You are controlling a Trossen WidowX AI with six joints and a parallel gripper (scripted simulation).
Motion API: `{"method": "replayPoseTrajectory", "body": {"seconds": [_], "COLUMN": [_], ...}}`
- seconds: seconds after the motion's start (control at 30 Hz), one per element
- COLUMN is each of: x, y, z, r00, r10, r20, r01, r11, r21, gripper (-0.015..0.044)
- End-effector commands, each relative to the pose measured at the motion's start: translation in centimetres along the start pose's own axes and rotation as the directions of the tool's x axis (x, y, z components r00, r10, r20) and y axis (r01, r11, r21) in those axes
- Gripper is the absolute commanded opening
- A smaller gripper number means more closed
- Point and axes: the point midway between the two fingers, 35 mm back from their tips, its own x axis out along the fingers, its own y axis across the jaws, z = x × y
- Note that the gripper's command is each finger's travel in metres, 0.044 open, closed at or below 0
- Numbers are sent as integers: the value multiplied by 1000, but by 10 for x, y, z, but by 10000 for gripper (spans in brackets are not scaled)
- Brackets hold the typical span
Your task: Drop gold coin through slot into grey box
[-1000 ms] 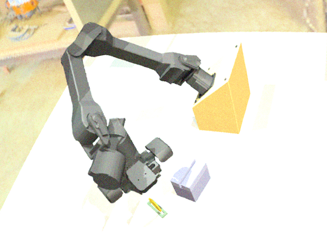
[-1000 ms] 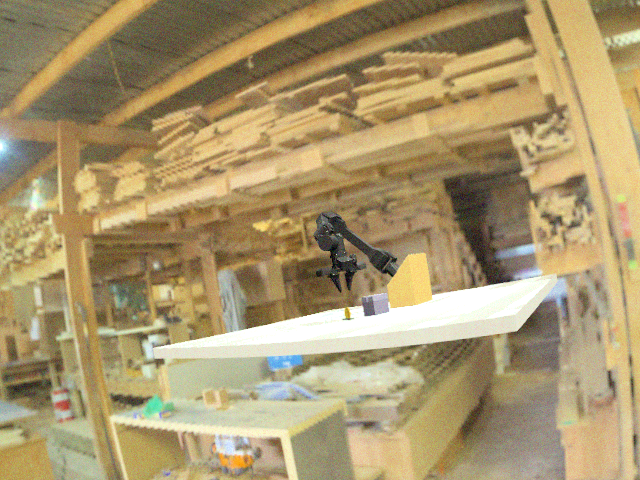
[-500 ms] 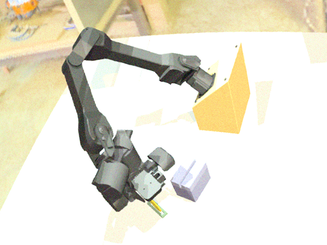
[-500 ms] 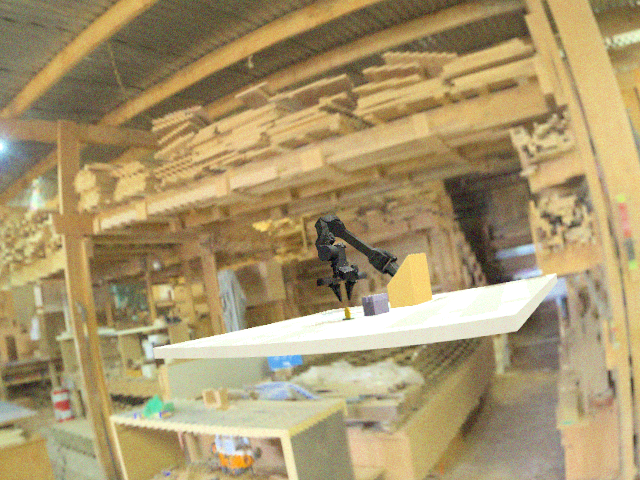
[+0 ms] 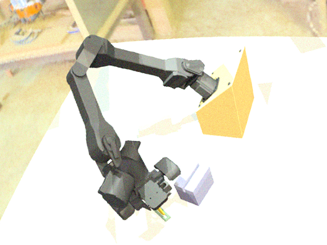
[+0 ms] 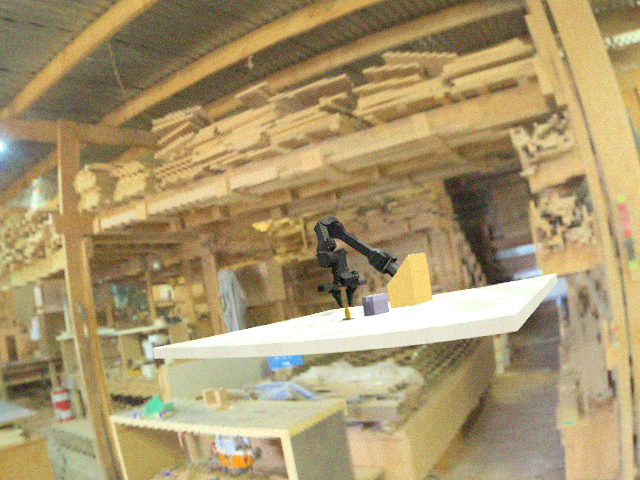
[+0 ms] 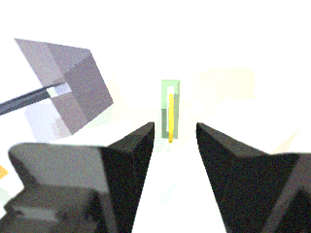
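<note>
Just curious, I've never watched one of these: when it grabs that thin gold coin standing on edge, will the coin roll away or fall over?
The coin looks stiff and thin, probably tipping easily once lifted from its green holder. Being round, it would likely roll if dropped. The end effector is open and seems lined up with it.

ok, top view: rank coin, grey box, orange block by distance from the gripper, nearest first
1. Coin, on edge in its green holder, right beneath the open gripper.
2. Grey box, just right of the gripper.
3. Orange block, far up-right, at the arm's base.
</note>
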Motion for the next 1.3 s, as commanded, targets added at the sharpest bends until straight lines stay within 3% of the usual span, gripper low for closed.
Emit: {"method": "replayPoseTrajectory", "body": {"seconds": [0.0, 0.73, 0.93, 1.27], "x": [8, 40, 40, 40], "y": [2, 3, 3, 3], "z": [-1, -3, -3, -3], "r00": [1000, 1000, 1000, 1000], "r10": [5, 3, 3, 3], "r20": [-7, -10, -10, -9], "r01": [-5, -3, -3, -3], "r11": [1000, 1000, 1000, 1000], "r21": [-7, -7, -7, -8], "gripper": [161, 161, 3, 0]}}
